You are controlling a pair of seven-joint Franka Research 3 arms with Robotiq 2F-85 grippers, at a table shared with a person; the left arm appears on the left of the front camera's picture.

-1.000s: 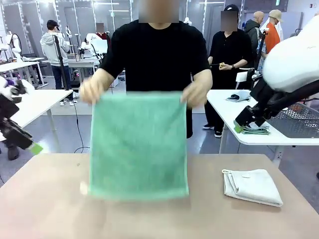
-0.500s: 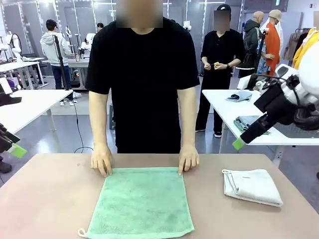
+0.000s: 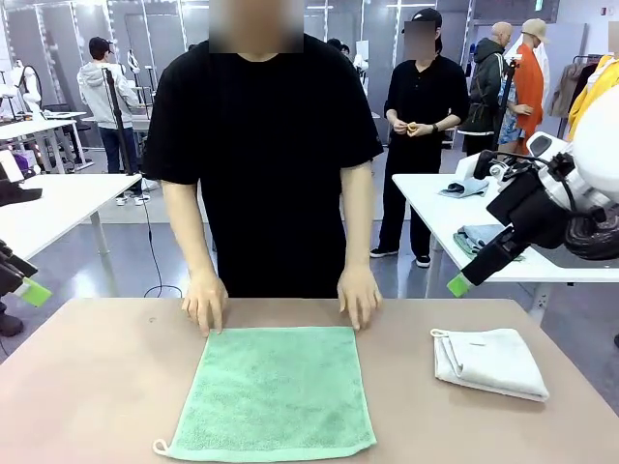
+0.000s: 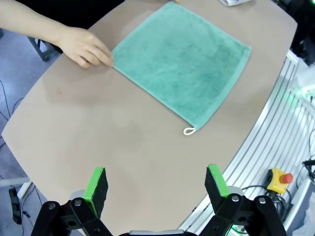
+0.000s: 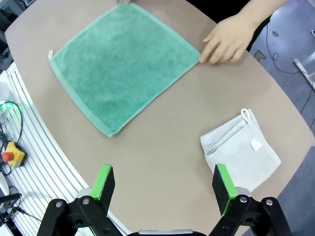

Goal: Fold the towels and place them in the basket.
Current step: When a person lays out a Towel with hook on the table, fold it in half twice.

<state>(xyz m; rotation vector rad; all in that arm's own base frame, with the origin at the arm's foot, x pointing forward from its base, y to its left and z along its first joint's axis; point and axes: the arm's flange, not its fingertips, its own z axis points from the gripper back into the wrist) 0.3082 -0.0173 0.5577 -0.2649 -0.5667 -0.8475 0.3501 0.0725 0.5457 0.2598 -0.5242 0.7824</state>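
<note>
Front view shows the green towel (image 3: 274, 391) spread flat, while the left hand (image 4: 156, 183) and right hand (image 5: 164, 184) gape empty.

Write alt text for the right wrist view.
A square green terry towel lies flat on the tan table, a person's hand at one corner. A folded cream-white terry towel lies apart; the right gripper hangs open above.

The tan worktop (image 3: 87, 387) carries a flat green towel (image 3: 274, 391) at centre and a folded cream-white towel (image 3: 488, 361) at right.
</note>
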